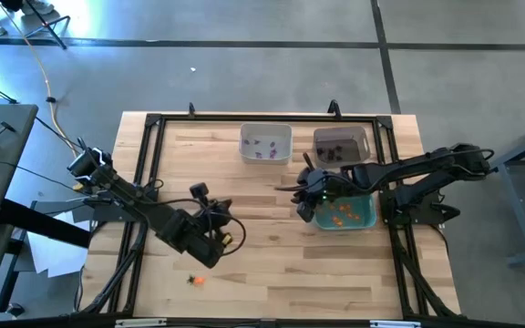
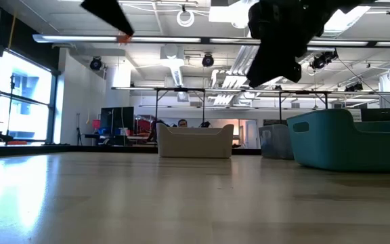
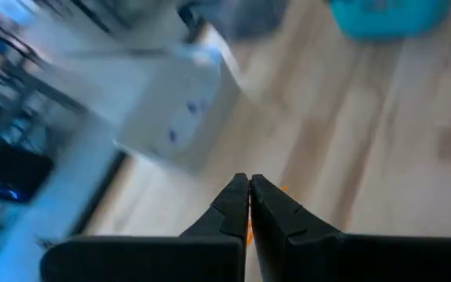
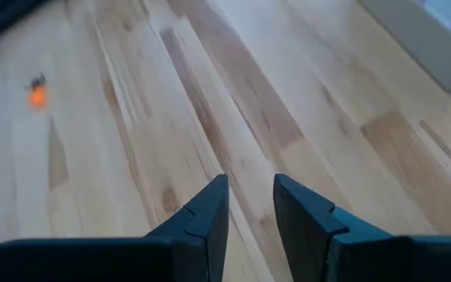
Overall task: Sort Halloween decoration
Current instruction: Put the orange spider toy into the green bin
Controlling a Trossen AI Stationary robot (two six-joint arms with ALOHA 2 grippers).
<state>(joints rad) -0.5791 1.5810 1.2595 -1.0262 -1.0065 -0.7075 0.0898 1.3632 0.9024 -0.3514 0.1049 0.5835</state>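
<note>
1. Left gripper (image 3: 249, 188): lower left of centre in the high view, raised off the table (image 1: 272, 273). Pinched tight on an orange trinket (image 2: 122, 38), visible only as a sliver between the tips.
2. Right gripper (image 4: 250, 188): centre of the high view, just left of the teal bin (image 1: 372, 221). Parted slightly, holding nothing.
3. White bin (image 1: 285, 146): upper centre of the high view, holding purple pieces (image 1: 262, 146).
4. Grey bin (image 1: 365, 144): just right of the white bin, holding dark pieces (image 1: 335, 150).
5. Teal bin: right of centre, below the grey bin, holding orange pieces (image 1: 340, 214).
6. Loose trinket (image 1: 196, 281): orange, lying on the table at the lower left of centre, below the left gripper.
7. Step in hand, as judged: carrying the orange trinket to the right gripper for a handover.
8. For a clean carry: keep the pinch firm on so thin a hold, travel above rim height, and meet the right gripper as it comes to take the trinket.
9. For a clean handover: release only once the right gripper has closed on the trinket. Leave the loose trinket for the next pick.
</note>
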